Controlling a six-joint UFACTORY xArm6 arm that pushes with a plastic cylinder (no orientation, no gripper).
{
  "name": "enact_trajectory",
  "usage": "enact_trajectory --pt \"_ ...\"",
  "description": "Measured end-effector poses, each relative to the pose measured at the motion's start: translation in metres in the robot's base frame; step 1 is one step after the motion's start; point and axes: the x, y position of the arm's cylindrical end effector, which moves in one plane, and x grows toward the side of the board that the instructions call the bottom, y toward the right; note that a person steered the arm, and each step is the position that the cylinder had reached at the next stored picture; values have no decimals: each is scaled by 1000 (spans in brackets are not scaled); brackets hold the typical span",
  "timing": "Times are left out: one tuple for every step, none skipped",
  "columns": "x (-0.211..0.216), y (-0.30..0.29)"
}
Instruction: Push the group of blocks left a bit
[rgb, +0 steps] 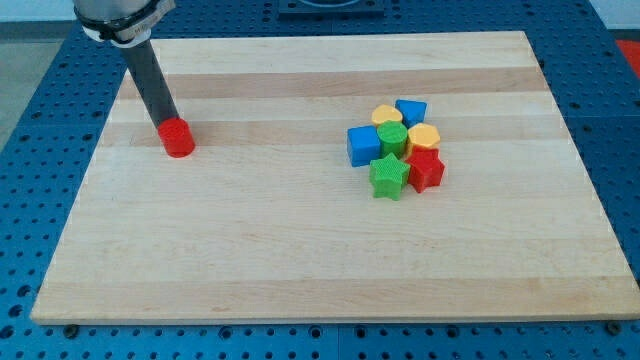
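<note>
Pale striped wood forms the board (300, 270), ringed by blue perforated metal. My tip (172, 127) grasps nothing and touches a lone red cylinder (179, 138) near the view's upper left. Well apart, right of centre, ridged blocks huddle touching: blue cube (363, 146), blue wedge-like block (411, 111), two yellow blocks (387, 115) (424, 137), green block (392, 138), green star (387, 177), red star (425, 170). Bare wood surrounds them.

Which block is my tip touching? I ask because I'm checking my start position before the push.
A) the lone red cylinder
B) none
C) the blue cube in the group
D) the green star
A: my tip meets the lone red cylinder at the view's left, far from the group around the green star.
</note>
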Motion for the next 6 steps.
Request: enact_trajectory --pt "-31 36" --pt "-57 122" --pt "-52 238" --pt "-50 357" --pt "32 390" --pt "70 389"
